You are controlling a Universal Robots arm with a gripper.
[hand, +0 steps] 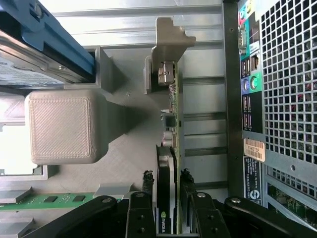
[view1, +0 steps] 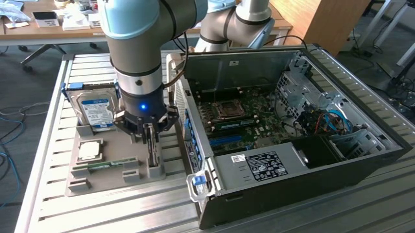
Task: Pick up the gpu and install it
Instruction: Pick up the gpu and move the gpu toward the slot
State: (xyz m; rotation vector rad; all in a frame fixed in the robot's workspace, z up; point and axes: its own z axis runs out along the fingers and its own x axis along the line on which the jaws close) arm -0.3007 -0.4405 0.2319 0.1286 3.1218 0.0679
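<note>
The gpu (view1: 153, 156) stands on its edge in a slot of the grey holder tray (view1: 104, 182), next to the computer case. In the wrist view it is a thin green board (hand: 176, 124) with a black cooler on one face and a pale metal bracket (hand: 168, 44) at its far end. My gripper (view1: 150, 135) reaches straight down over it. Its two black fingers (hand: 147, 191) stand on either side of the card, but the gripper (hand: 166, 187) is not yet shut on the gpu. The card's lower edge still sits in the tray.
The open computer case (view1: 363, 145) lies on the exterior view's right, its motherboard (view1: 246, 121) exposed and its rear port panel (hand: 247, 74) close to the card. On the tray are a silver hard drive (view1: 94, 109), a processor chip (view1: 89, 149) and a green memory stick (view1: 104, 165).
</note>
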